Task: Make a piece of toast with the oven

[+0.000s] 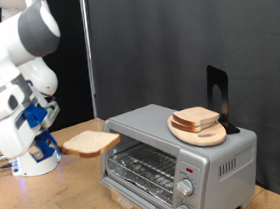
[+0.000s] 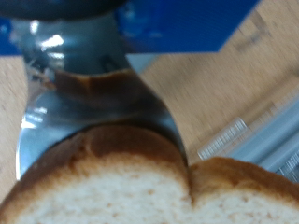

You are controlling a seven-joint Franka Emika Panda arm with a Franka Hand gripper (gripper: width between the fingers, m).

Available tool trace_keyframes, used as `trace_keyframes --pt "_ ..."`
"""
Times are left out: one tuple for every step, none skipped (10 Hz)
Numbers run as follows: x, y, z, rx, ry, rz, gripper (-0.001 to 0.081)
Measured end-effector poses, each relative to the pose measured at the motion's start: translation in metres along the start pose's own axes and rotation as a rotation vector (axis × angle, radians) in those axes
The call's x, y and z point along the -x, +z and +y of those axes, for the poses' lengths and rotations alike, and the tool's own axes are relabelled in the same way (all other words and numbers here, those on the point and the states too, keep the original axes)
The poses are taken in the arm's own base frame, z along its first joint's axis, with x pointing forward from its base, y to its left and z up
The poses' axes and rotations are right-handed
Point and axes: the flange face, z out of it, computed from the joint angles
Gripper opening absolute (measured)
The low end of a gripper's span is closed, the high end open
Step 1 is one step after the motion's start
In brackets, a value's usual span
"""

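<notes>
A piece of toast (image 1: 92, 142), pale with a tan crust, hangs flat in the air to the left of the oven in the exterior view. My gripper (image 1: 60, 143) holds a metal spatula under it. The silver oven (image 1: 216, 162) stands at the exterior view's right with its glass door (image 1: 140, 199) folded down and the wire rack (image 1: 147, 167) showing. The slice sits a short gap from the oven's opening, about level with its top. In the wrist view the piece of toast (image 2: 140, 191) fills the lower part, resting on the shiny metal spatula (image 2: 56, 103).
A round light-wood board (image 1: 199, 131) with bread slices (image 1: 197, 118) lies on the oven's top, beside a black upright stand (image 1: 220, 96). Round knobs (image 1: 186, 188) run down the oven's right front. The wooden tabletop (image 1: 30, 202) spreads below, with a dark curtain behind.
</notes>
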Motion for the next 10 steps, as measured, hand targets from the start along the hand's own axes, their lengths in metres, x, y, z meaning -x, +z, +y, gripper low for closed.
trace_keyframes --pt "0.002 0.009 0.013 0.018 -0.011 -0.015 0.0269" --pt "0.003 0.018 0.023 0.031 -0.021 -0.027 0.0269" --pt "0.004 0.027 0.031 0.038 -0.029 -0.034 0.0269" --pt "0.004 0.035 0.035 0.034 -0.029 -0.035 0.0269" --pt "0.005 0.041 0.038 0.027 -0.025 -0.035 0.0269" --pt "0.007 0.046 0.04 0.023 -0.022 -0.036 0.0269" --pt "0.009 0.05 0.039 0.022 -0.023 -0.039 0.0269" --pt "0.01 0.054 0.036 0.021 -0.026 -0.044 0.0269" --pt "0.012 0.06 0.032 0.02 -0.031 -0.05 0.0269" --pt "0.013 0.066 0.026 0.019 -0.04 -0.059 0.0269"
